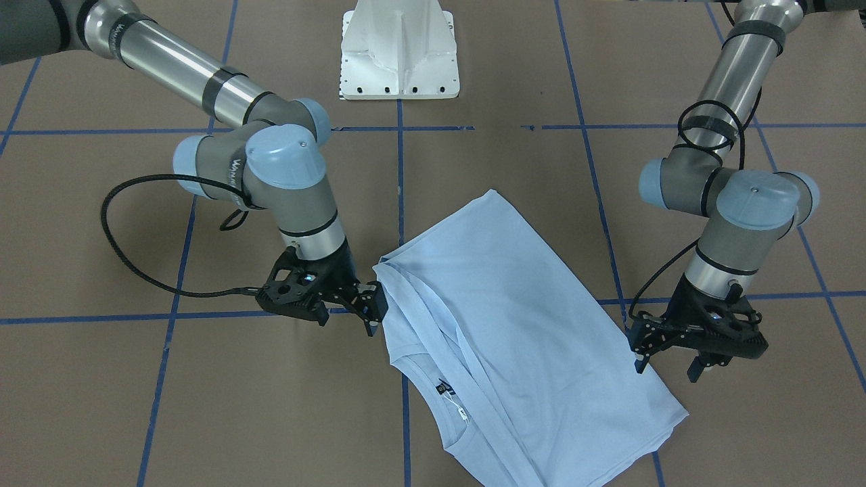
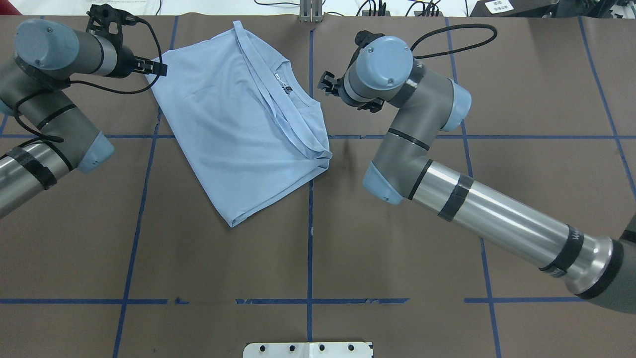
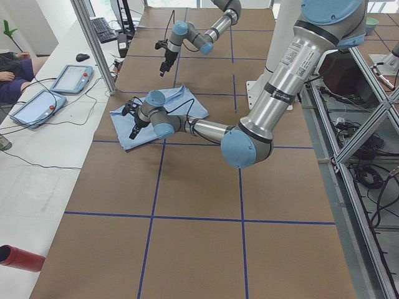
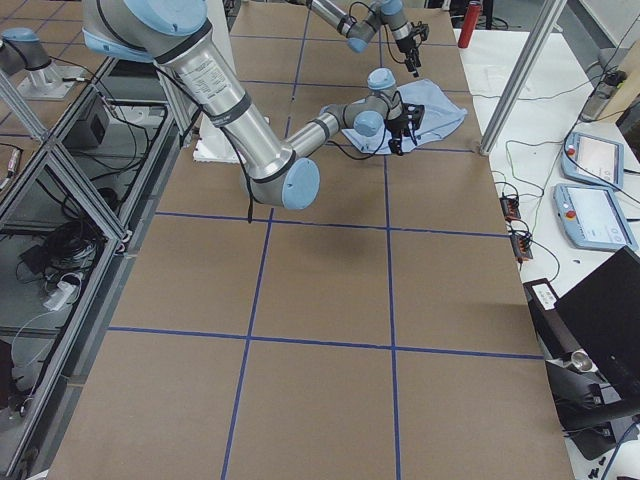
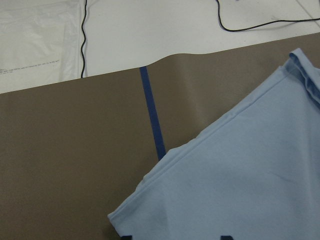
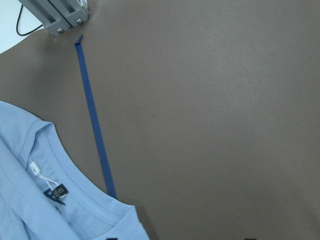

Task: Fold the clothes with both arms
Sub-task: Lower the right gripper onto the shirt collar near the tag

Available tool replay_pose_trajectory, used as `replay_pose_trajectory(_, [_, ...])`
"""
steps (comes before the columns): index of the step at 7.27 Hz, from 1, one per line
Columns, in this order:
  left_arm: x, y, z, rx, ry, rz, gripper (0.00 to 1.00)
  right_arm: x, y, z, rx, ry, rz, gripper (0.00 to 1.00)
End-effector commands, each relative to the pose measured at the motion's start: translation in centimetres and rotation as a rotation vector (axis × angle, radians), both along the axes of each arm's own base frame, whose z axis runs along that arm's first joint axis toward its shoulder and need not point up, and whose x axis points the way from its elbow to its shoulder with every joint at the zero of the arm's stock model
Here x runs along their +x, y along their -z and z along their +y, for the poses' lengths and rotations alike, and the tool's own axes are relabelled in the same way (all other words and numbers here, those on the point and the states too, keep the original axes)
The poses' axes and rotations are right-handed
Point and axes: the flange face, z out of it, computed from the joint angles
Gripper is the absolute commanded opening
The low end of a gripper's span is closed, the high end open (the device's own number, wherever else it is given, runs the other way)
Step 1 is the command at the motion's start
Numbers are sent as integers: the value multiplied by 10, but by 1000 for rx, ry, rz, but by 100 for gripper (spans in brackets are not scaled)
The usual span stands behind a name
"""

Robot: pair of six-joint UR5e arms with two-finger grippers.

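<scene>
Black fingers spread, my left claw (image 1: 668, 368) hangs released at one edge of the shirt (image 1: 514, 304), near a corner, gripping nothing. My right claw (image 1: 375, 314) is released too and empty, just beside the opposite edge, where the cloth is doubled over. Between my two claws the light blue shirt lies folded on the brown table (image 1: 203, 406), one side turned in over the body. Its round collar (image 1: 433, 399) faces away from my base, with the dark label and its white tag (image 1: 460, 411) showing inside. Blue tape (image 1: 162, 379) lines cross the table under it.
</scene>
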Motion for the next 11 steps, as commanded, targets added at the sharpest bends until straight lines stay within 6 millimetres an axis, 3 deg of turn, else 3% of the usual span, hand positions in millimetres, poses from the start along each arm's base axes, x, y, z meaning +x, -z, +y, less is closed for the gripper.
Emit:
replay_pose_trajectory(1, [5,1,5,-9,-5,13,100,-44,18,-1,-62,-60,-6,70])
replay_pose_trajectory(2, [6,1,6,-10,-5,14,100,-51,19,-5,-71,-66,2,70])
replay_pose_trajectory(4, [7,1,6,-9,-8,15,100,-71,8,8,-72,-51,32,70])
replay_pose_trajectory(8, [7,1,6,-6,-7,15,100,-87,-11,14,-30,-37,105,70])
replay_pose_trajectory(11, [8,-1,7,-9,-9,13,100,-92,-11,19,-25,-32,108,57])
